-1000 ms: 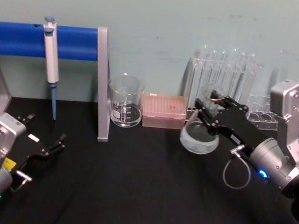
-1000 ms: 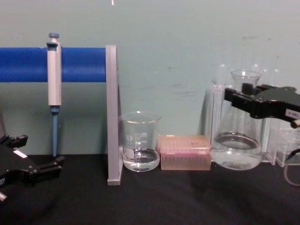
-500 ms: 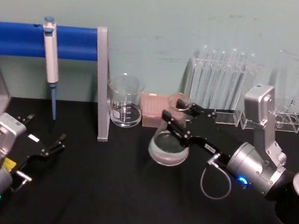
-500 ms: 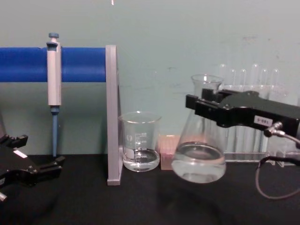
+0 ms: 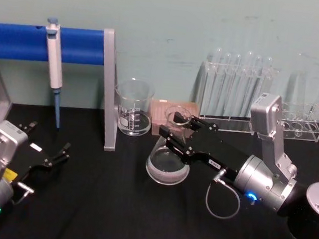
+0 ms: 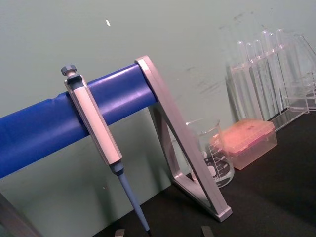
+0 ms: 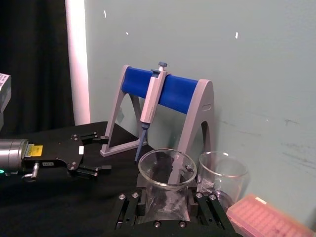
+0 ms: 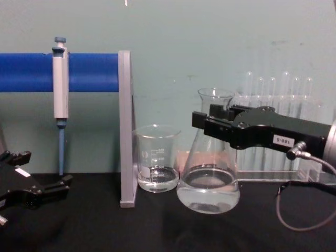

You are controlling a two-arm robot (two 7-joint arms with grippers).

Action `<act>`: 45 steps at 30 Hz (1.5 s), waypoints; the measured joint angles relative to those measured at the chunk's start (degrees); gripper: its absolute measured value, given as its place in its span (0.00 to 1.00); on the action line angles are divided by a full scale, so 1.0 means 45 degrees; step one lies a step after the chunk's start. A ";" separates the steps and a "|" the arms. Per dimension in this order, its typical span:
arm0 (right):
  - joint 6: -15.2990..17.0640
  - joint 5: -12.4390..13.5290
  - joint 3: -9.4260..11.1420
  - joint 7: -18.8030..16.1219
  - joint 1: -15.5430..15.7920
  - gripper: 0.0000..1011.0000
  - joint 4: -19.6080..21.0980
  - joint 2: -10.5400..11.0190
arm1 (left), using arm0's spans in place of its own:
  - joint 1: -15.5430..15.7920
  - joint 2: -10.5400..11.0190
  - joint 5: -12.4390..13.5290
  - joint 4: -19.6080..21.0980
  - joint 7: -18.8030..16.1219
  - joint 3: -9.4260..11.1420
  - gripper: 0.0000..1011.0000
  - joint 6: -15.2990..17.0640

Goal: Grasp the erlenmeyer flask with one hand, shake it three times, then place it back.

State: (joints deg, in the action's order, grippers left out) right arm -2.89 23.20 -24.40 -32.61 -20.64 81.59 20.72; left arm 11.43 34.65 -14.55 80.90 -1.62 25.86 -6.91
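The black table (image 5: 111, 205) was viewed downward from the head and level from the chest. The left wrist view was tilted up near the blue cylindrical bar (image 6: 49, 118); the right wrist view was set close behind the clear glass conical flask (image 7: 167, 170). The straight-sided glass beaker (image 8: 156, 157) was shared by all.

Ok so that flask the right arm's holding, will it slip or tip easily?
Probably fragile: the erlenmeyer flask is clear glass. Likely slippery, since the right gripper clamps its smooth narrow neck. Set down, it should resist tipping: the base is wide and the little liquid sits low. The left gripper rests open, well away.
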 joint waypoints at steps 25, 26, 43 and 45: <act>-0.0346 0.0318 -0.0441 0.0045 -0.0528 0.45 -0.0767 0.0071 | 0.0000 0.0000 0.0000 0.0000 -0.0001 0.0000 0.99 0.0000; -0.0358 0.0317 -0.0452 0.0031 -0.0558 0.45 -0.0836 0.0060 | -0.0001 0.0000 0.0000 0.0000 0.0000 0.0000 0.99 0.0000; -0.0884 0.0039 -0.0884 -0.0491 -0.1278 0.45 -0.2472 -0.0271 | 0.0000 0.0000 0.0000 0.0000 0.0000 0.0000 0.99 0.0000; -0.0938 0.0000 -0.0907 -0.0522 -0.1322 0.45 -0.2582 -0.0298 | 0.0000 0.0000 0.0000 0.0000 0.0000 0.0000 0.99 0.0000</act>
State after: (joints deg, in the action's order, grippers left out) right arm -7.11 23.20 -28.48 -34.96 -26.58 69.97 19.38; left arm 11.43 34.65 -14.55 80.90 -1.62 25.86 -6.91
